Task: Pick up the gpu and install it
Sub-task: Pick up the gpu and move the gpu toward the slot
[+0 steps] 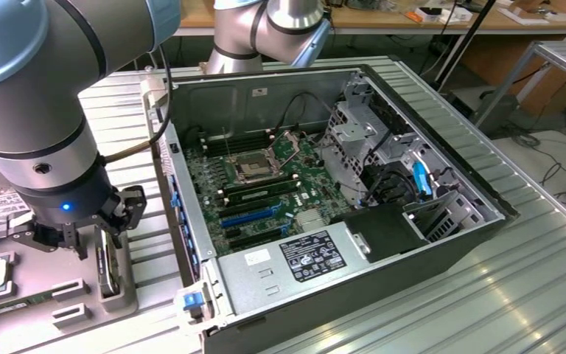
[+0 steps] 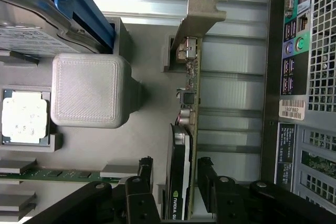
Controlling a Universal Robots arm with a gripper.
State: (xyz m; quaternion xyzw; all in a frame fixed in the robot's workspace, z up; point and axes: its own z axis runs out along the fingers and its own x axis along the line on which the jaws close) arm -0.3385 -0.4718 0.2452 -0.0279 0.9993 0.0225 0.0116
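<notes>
Grey tray [image 2: 147, 51] | gpu [image 2: 186, 114] on edge inside tool [image 2: 175, 165] | jaws apart, not clamped

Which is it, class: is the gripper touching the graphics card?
Cannot tell. In the wrist view the gripper straddles the graphics card; one finger stands clear, the other sits too close to judge.

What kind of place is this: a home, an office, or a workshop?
Probably a robotics lab or workshop. A robot arm reaches down beside an open computer case on a ribbed metal table, and a graphics card stands in a grey parts holder.
</notes>
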